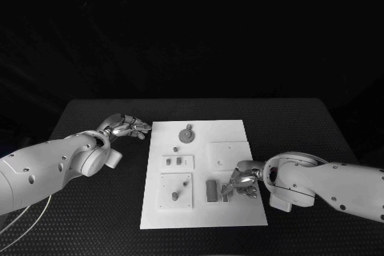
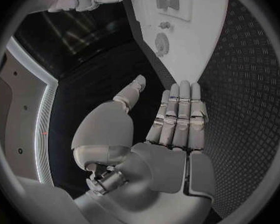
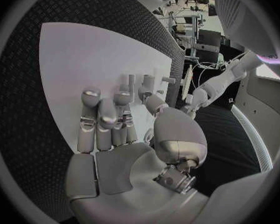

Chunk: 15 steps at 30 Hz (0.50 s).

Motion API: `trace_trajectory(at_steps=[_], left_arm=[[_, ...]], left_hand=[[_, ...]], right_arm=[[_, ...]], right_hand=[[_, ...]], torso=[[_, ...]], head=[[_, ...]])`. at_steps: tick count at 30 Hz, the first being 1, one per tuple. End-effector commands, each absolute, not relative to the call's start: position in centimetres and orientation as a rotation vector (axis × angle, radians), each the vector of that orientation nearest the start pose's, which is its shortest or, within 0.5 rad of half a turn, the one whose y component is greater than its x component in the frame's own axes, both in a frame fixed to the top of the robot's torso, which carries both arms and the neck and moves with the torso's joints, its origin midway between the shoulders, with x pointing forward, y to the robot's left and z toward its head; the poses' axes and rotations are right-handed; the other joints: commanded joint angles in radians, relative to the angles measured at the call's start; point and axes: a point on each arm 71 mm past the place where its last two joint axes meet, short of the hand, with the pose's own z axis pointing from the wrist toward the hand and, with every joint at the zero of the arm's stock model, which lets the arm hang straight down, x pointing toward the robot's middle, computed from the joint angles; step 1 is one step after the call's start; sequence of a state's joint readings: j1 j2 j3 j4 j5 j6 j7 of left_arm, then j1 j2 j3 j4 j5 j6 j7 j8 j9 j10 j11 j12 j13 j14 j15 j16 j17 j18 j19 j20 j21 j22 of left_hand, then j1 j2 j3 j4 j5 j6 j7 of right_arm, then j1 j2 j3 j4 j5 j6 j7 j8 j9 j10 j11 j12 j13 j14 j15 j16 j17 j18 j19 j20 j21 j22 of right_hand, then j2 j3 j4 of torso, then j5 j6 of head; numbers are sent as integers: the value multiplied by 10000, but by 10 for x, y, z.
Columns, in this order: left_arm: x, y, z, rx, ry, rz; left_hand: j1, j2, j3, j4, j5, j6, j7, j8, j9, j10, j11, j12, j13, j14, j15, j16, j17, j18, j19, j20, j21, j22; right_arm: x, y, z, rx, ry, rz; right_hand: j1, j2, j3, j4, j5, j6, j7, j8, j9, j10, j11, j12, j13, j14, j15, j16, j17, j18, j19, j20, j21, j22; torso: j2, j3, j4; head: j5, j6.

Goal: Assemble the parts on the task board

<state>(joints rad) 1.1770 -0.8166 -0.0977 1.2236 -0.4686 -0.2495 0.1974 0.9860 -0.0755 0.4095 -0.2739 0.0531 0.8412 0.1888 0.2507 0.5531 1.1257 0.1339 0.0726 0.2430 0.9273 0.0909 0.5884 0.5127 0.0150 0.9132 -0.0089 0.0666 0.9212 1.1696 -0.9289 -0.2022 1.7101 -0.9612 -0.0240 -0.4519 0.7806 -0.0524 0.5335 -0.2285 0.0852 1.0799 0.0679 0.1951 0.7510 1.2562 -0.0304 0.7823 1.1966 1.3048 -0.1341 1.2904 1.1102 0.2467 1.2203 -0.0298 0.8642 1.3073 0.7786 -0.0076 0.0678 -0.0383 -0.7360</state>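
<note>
Now we see our right hand (image 1: 242, 185) over the task board (image 1: 240, 214), fingers curled beside upright grey parts (image 1: 212, 191); whether it grips one, we cannot tell. Our left hand (image 1: 128, 126) hovers spread and empty over the surface (image 1: 96, 211), just beside the board's far corner, near the round part (image 1: 186, 135).

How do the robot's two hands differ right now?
The left hand hovers beside the far left corner of the task board, over the black table; the right hand is over the board's near right part, by the upright grey parts. The left hand's fingers lie straight and together, holding nothing; the right hand's fingers bend down toward the parts. Both are silver, on white arms.
</note>
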Motion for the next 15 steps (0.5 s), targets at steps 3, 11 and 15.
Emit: trace_trajectory(at_steps=[3, 11, 15], left_arm=[[521, 284, -233, -7916, 16969, -10518], [521, 284, -233, -7918, 16963, -10512], [521, 284, -233, -7916, 16958, -10512]], left_hand=[[-117, -13, 54, 22, -35, -74, 0, 55, -11, -20, 43, -23, -14, 47, 15, -34, 18, -34, -29, 24, 46, -15], [-115, -18, 55, 18, -35, -78, 1, 54, -13, -22, 44, -24, -16, 46, 15, -39, 24, -34, -31, 24, 46, -16], [-114, -17, 57, 17, -35, -79, 1, 54, -13, -22, 44, -24, -17, 47, 15, -41, 27, -33, -32, 24, 46, -16]], right_arm=[[401, -206, -274, 2658, 24193, 5778], [402, -208, -275, 2693, 24147, 5709], [404, -211, -274, 2720, 24032, 5660]], right_hand=[[-169, -506, 203, 485, -62, -20, 72, -53, -10, -16, -54, -20, -11, -11, -61, -63, -5, 151, 67, -80, -67, 102], [-182, -835, 369, 789, -73, -43, 78, -60, 2, -36, -53, -12, -4, -22, -61, -71, -11, 151, 77, -105, -86, 126], [-162, -834, 393, 810, -73, -43, 77, -59, 5, -38, -54, -10, -3, -19, -62, -68, -5, 151, 78, -109, -88, 129]], torso=[[0, -3, 8], [2, -1, 4], [-1, 2, 5]], head=[[-7, -7], [-5, -13], [-9, -6]])
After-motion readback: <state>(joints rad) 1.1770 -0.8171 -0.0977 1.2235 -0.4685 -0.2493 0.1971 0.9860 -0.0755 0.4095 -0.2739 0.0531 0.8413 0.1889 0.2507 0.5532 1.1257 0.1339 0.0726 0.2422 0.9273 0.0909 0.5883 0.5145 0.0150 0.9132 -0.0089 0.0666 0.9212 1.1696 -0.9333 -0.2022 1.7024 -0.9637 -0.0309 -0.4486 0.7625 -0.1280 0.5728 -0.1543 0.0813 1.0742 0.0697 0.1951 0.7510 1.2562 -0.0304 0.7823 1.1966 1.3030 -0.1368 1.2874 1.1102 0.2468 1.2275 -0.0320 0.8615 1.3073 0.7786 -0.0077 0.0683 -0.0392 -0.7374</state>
